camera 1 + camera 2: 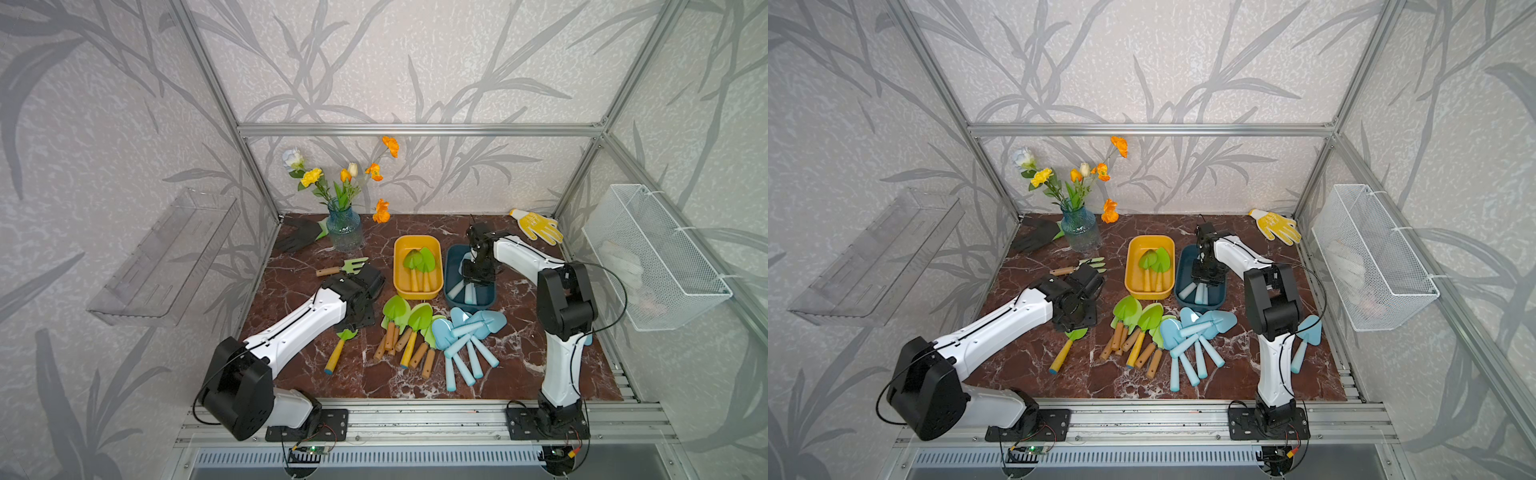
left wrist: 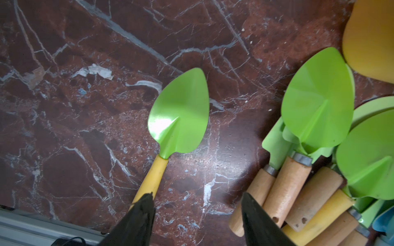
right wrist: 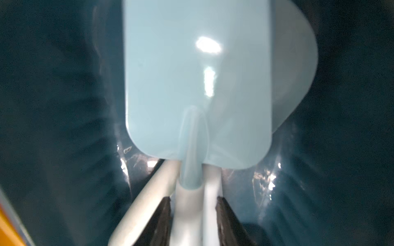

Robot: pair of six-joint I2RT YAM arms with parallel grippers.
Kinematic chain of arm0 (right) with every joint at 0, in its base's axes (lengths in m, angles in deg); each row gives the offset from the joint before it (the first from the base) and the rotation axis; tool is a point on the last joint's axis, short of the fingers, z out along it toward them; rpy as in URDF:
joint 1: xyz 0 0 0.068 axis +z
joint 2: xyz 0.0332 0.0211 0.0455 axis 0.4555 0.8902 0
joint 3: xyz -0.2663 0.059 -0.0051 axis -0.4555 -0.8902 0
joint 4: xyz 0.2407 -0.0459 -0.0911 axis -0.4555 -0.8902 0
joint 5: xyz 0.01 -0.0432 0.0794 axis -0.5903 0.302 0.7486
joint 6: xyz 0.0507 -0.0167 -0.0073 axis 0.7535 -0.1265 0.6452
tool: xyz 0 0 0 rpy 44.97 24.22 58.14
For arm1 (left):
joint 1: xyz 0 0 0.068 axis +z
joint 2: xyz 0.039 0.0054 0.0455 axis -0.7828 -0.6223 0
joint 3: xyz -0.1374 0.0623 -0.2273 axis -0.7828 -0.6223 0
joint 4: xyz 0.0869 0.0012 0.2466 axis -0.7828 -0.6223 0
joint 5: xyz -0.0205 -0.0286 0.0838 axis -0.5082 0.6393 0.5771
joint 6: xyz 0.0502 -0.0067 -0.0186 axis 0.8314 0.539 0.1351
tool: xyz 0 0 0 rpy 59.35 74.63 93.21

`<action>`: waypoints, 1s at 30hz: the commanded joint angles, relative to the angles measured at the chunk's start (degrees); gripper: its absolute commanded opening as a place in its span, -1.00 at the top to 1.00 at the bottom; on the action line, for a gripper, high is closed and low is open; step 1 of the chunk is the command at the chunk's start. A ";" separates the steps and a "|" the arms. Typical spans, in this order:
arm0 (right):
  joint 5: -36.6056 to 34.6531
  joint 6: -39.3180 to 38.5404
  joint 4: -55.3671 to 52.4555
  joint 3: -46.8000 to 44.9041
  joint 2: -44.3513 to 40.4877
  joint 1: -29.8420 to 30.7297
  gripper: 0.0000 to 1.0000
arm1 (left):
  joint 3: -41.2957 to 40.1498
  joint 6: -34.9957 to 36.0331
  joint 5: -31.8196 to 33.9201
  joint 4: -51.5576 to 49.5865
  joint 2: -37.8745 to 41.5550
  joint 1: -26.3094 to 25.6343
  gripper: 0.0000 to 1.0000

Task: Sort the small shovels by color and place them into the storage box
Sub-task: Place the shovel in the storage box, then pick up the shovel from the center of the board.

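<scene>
My left gripper (image 2: 197, 199) hangs open low over the marble. One fingertip (image 2: 147, 202) covers the yellow handle of a lone green shovel (image 2: 181, 115) (image 1: 345, 335); the other sits by the green shovels' wooden handles (image 2: 285, 185). The green pile (image 1: 409, 328) and the light blue pile (image 1: 469, 332) lie mid-table. My right gripper (image 3: 193, 204) (image 1: 478, 282) is down inside the dark teal box (image 1: 448, 274). Its jaws stand slightly apart around the handle of a blue shovel (image 3: 198, 85), which lies on other blue ones. The yellow box (image 1: 417, 242) holds green shovels (image 1: 419, 262).
A green fork (image 1: 347, 266) lies behind the left gripper. A blue vase of flowers (image 1: 343, 228), a black glove (image 1: 301, 235) and a yellow glove (image 1: 538, 226) sit at the back. One more blue shovel (image 1: 1308, 336) lies right of the right arm. A wire basket (image 1: 652, 257) hangs on the right wall.
</scene>
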 commanded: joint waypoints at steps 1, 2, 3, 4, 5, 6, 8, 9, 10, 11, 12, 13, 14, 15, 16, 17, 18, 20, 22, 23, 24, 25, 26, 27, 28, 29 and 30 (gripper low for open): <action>-4.04 -1.31 -2.62 -0.45 -2.38 0.27 0.09 | -1.81 -2.18 2.14 -3.22 3.45 0.50 -0.37; -4.75 -1.50 -3.00 -0.64 -3.24 0.28 0.07 | -2.29 -2.39 2.24 -3.55 4.11 0.46 -0.37; -5.44 -1.82 -3.36 -0.75 -4.35 0.31 0.06 | -2.75 -2.58 2.31 -3.89 4.74 0.52 -0.38; -6.23 -1.97 -3.56 -1.10 -5.48 0.26 0.06 | -3.13 -2.91 2.47 -4.39 5.27 0.55 -0.38; -7.03 -2.04 -3.80 -1.47 -6.58 0.26 0.05 | -3.64 -3.03 2.65 -4.84 5.87 0.56 -0.38; -8.10 -2.12 -3.86 -1.96 -7.83 0.26 0.05 | -4.18 -3.33 2.75 -5.13 6.33 0.59 -0.38; -9.03 -2.33 -3.83 -2.91 -10.05 0.21 0.05 | -5.41 -3.73 2.72 -5.65 7.23 0.72 -0.38; -9.34 -2.33 -3.84 -3.52 -11.10 0.17 0.05 | -6.22 -4.04 2.55 -5.91 7.58 0.74 -0.39; -9.37 -2.32 -3.75 -4.12 -12.08 0.17 0.05 | -7.02 -4.32 2.35 -6.17 7.90 0.85 -0.38; -9.24 -2.33 -3.74 -4.70 -12.78 0.17 0.05 | -7.67 -4.58 2.22 -6.36 8.07 0.90 -0.38; -8.87 -2.26 -3.57 -5.34 -13.50 0.17 0.05 | -8.49 -4.92 2.17 -6.60 8.19 0.90 -0.38; -8.60 -2.20 -3.58 -5.88 -14.20 0.17 0.05 | -9.15 -5.33 2.04 -6.75 8.34 1.04 -0.38; -8.30 -2.00 -3.55 -6.41 -14.70 0.17 0.05 | -9.81 -5.49 1.83 -6.83 8.35 1.08 -0.39; -7.89 -1.85 -3.42 -7.09 -15.26 0.17 0.05 | -10.50 -5.74 1.63 -6.84 8.20 1.13 -0.39; -7.49 -1.58 -3.15 -7.78 -15.69 0.17 0.05 | -11.18 -5.76 1.21 -6.76 8.05 1.16 -0.39; -7.18 -1.30 -2.96 -8.40 -16.08 0.17 0.05 | -11.79 -5.76 0.65 -6.65 7.75 1.16 -0.39; -6.84 -1.04 -2.84 -8.85 -16.26 0.17 0.05 | -12.41 -5.84 -0.18 -6.21 7.45 1.18 -0.38; -6.09 -0.76 -2.59 -9.73 -16.78 0.17 0.05 | -14.45 -6.21 -2.77 -4.27 6.77 1.18 -0.39; -5.57 -0.40 -2.16 -10.46 -17.15 0.17 0.05 | -16.06 -6.85 -4.43 -2.56 5.69 1.21 -0.39; -5.36 -0.31 -2.09 -10.62 -17.29 0.17 0.06 | -16.88 -6.98 -5.07 -1.75 4.88 1.25 -0.38; -5.17 -0.14 -2.03 -10.86 -17.41 0.17 0.05 | -17.36 -6.90 -5.43 -1.24 3.95 1.27 -0.38; -5.02 0.04 -1.94 -11.19 -17.58 0.16 0.05 | -17.69 -6.85 -5.47 -0.91 2.94 1.25 -0.37; -4.91 0.22 -1.70 -11.50 -17.77 0.17 0.05 | -17.80 -6.77 -5.41 -0.58 1.82 1.30 -0.36; -4.74 0.33 -1.64 -11.78 -17.89 0.17 0.05 | -17.89 -6.64 -5.47 -0.33 0.79 1.27 -0.35; -4.55 0.31 -1.48 -11.96 -18.04 0.17 0.06 | -17.87 -6.44 -5.59 0.07 -0.24 1.25 -0.32; -4.47 0.37 -1.58 -12.09 -18.11 0.19 0.05 | -17.95 -6.36 -5.75 0.47 -1.23 1.30 -0.30; -4.45 0.40 -1.64 -12.23 -18.18 0.17 0.05 | -17.88 -6.20 -5.91 0.77 -1.99 1.26 -0.27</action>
